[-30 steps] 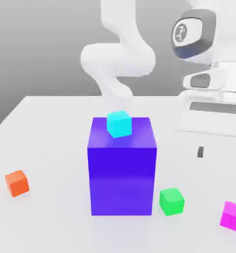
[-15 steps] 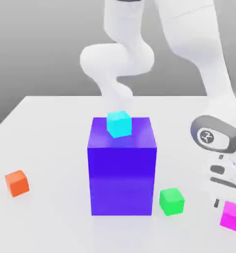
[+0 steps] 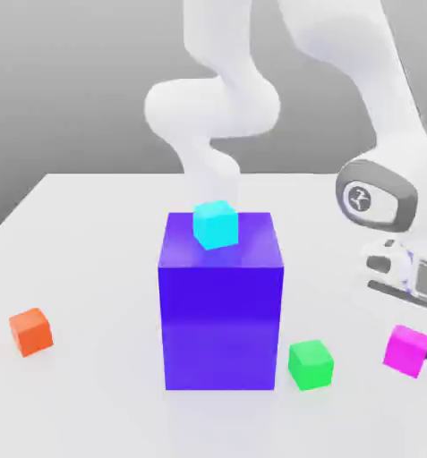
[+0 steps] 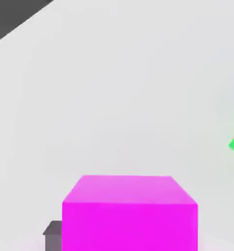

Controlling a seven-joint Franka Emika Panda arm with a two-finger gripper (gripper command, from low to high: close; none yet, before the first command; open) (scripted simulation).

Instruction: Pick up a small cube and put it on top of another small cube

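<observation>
You have the pink cube (image 3: 407,351) at the exterior view's right, on the near side of the scene, a little farther right than the green cube (image 3: 311,365) and apart from it. It looks raised off the table (image 3: 100,268), though its height is hard to judge, and it sits slightly tilted

Expect it to handle as a light, stiff little block that won't squash or break easily. Its smooth flat faces might let it slip or turn if your hold is off centre, so take it by two opposite upright sides, around the middle, and leave the underside free for stacking

Your gripper (image 3: 418,351) is pinching the pink cube, its fingers apart only by the cube's width. In the hand view you can see one dark fingertip (image 4: 53,240) against the cube's side; the opposite contact is hard to make out

With the pick apparently done, the carry and the stacking are left to you. The green cube seems the handiest base, but the task doesn't say which one to use; the orange cube (image 3: 30,332) lies at the left, and the light blue cube (image 3: 216,224) sits on the big blue block (image 3: 219,326). Lift well before moving left, or you could knock the green cube
</observation>
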